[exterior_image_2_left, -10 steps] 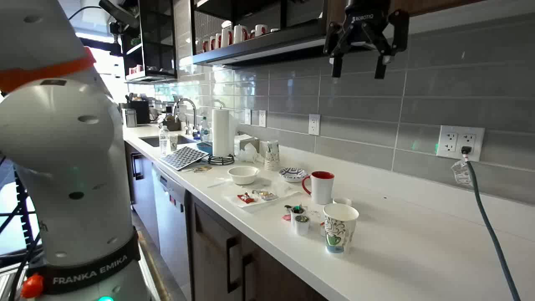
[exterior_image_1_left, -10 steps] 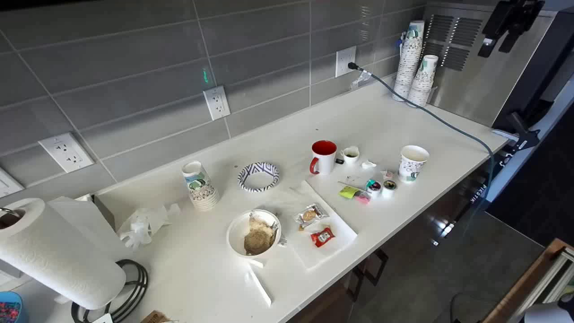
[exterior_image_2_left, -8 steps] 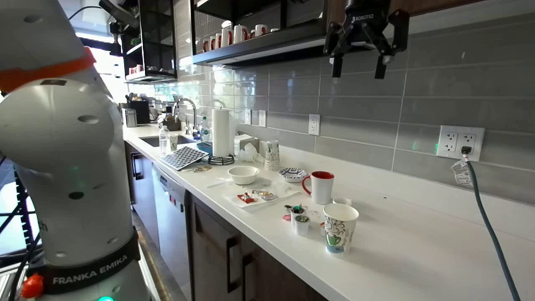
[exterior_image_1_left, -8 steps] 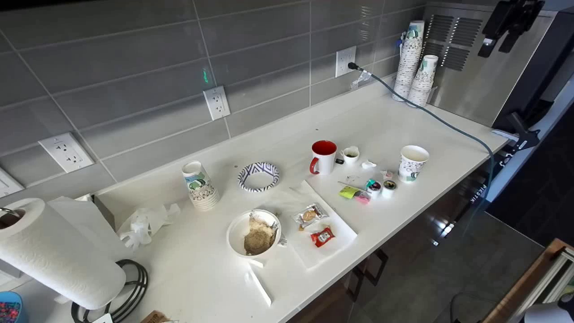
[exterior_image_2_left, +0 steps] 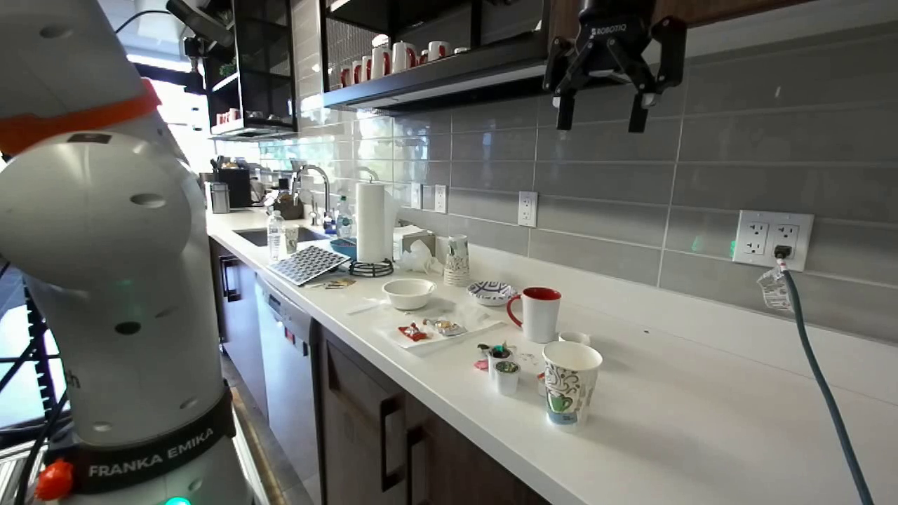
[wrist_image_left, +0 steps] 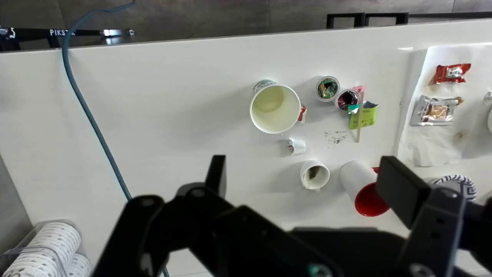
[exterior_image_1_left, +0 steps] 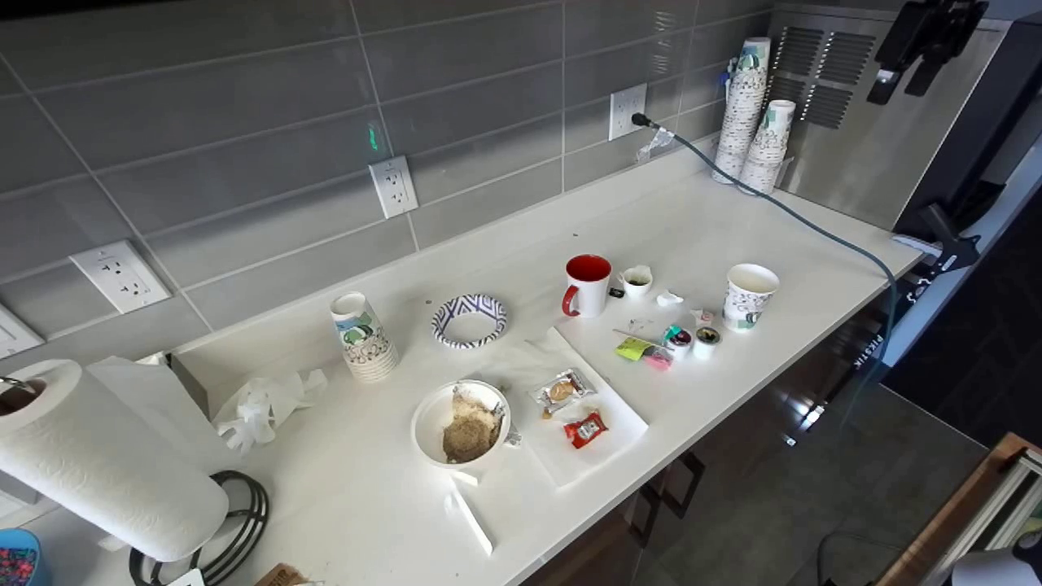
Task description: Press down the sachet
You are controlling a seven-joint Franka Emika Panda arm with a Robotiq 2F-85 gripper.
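Several sachets lie on the counter, and I cannot tell which one the task means. A silver sachet and a red sachet lie on a white napkin; both also show in the wrist view, silver and red. A torn green sachet with a stick across it lies beside two small pods; it also shows in the wrist view. My gripper is open and empty, high above the counter, well away from all the sachets. Its spread fingers also show in the wrist view.
A white mug with red inside, a small white cup, a paper cup and two pods stand nearby. A bowl and patterned plate are farther along. A cord crosses the counter.
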